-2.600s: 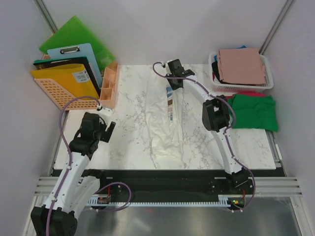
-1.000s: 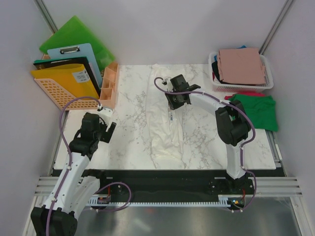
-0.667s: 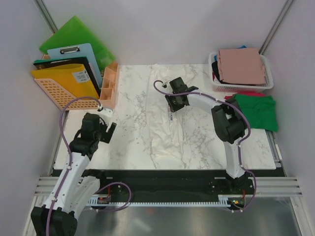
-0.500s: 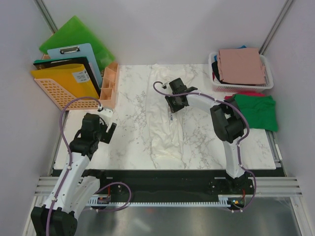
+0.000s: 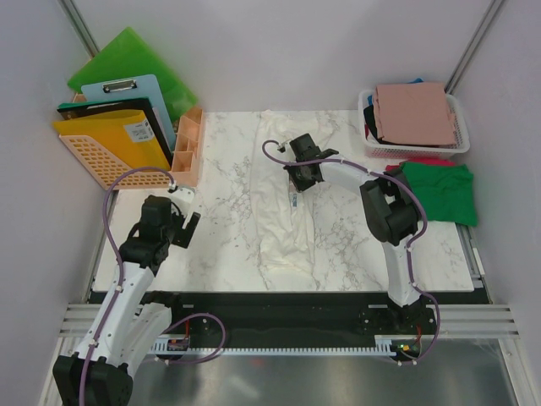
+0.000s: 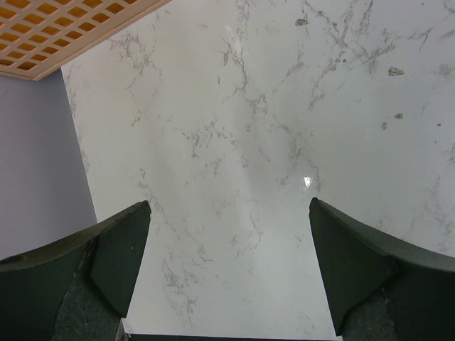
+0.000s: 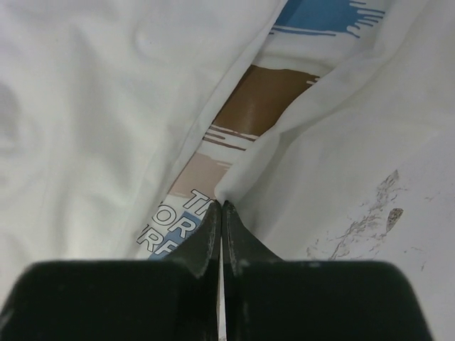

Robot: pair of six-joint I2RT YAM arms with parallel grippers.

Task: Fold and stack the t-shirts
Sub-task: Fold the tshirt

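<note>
A cream-white t-shirt (image 5: 279, 222) lies lengthwise down the middle of the marble table, both sides folded in over its blue-and-brown print (image 7: 250, 106). My right gripper (image 5: 297, 181) is low over the print; in the right wrist view it (image 7: 221, 206) is shut, its tips pinching the edge of the right-hand fold. A folded green t-shirt (image 5: 438, 193) lies at the right. A dusty-pink one (image 5: 414, 112) tops the white basket (image 5: 416, 151), with a glimpse of red (image 5: 431, 160) below it. My left gripper (image 5: 188, 227) hovers open over bare marble (image 6: 229, 266), holding nothing.
A yellow-orange file rack (image 5: 110, 152) with clipboards (image 5: 127, 93) and a green folder board (image 5: 127, 61) stands at the back left. A peach desk organiser (image 5: 188, 145) sits beside it. The table's right edge runs just past the green t-shirt.
My right gripper came back from the shirt's far end to the print, settled low on the fold edge and shut there. The left arm stayed put.
</note>
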